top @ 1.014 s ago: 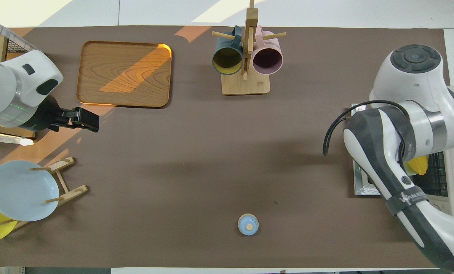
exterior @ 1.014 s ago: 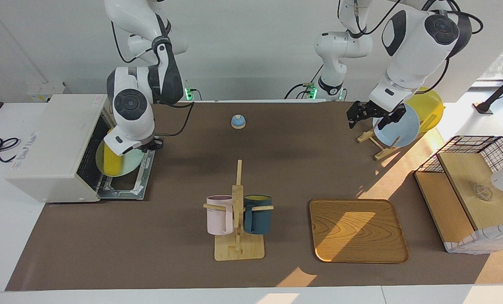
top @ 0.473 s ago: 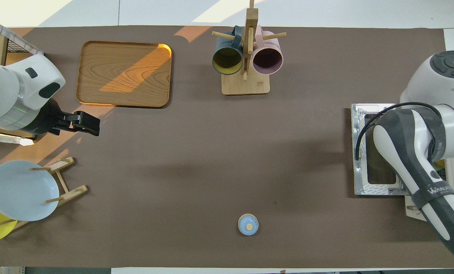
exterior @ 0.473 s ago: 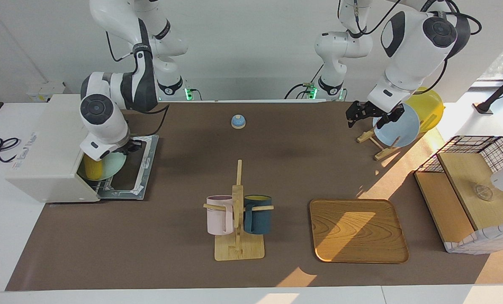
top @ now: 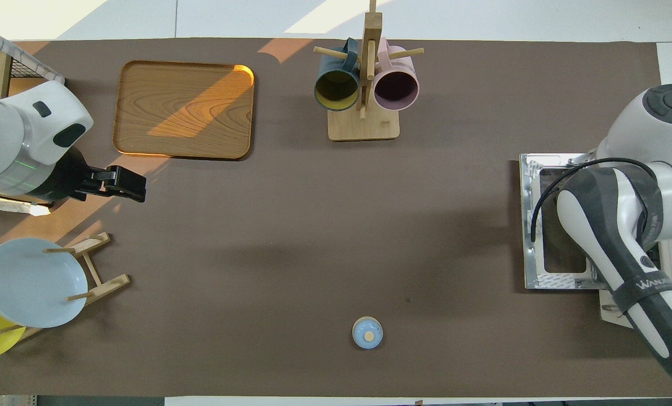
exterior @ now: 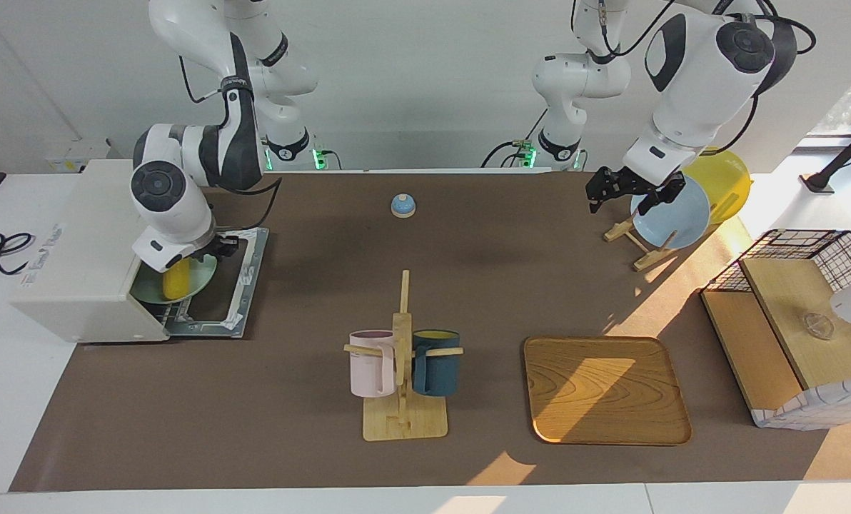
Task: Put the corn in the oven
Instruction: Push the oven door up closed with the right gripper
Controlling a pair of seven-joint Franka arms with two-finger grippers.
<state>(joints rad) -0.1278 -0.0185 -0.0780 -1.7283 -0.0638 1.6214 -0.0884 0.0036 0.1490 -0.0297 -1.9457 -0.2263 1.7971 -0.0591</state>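
Note:
The white oven (exterior: 86, 243) stands at the right arm's end of the table with its door (exterior: 222, 289) dropped open; the door also shows in the overhead view (top: 539, 279). The yellow corn (exterior: 175, 283) lies on a pale green plate (exterior: 195, 277) in the oven's mouth, over the wire rack. My right gripper (exterior: 216, 250) is at the plate's rim over the door and is letting go of it. In the overhead view the right arm hides the corn and the gripper. My left gripper (exterior: 620, 203) is open and empty, waiting over the table beside the plate rack; it also shows in the overhead view (top: 126, 184).
A blue bell (exterior: 403, 205) sits near the robots. A mug rack (exterior: 403, 357) with a pink and a dark blue mug and a wooden tray (exterior: 606, 390) lie farther out. A rack with a blue plate (exterior: 675, 207) and a yellow plate, and a wire basket (exterior: 804, 314), are at the left arm's end.
My right arm carried the plate with the corn from over the open door into the oven's mouth. The left arm barely moved.

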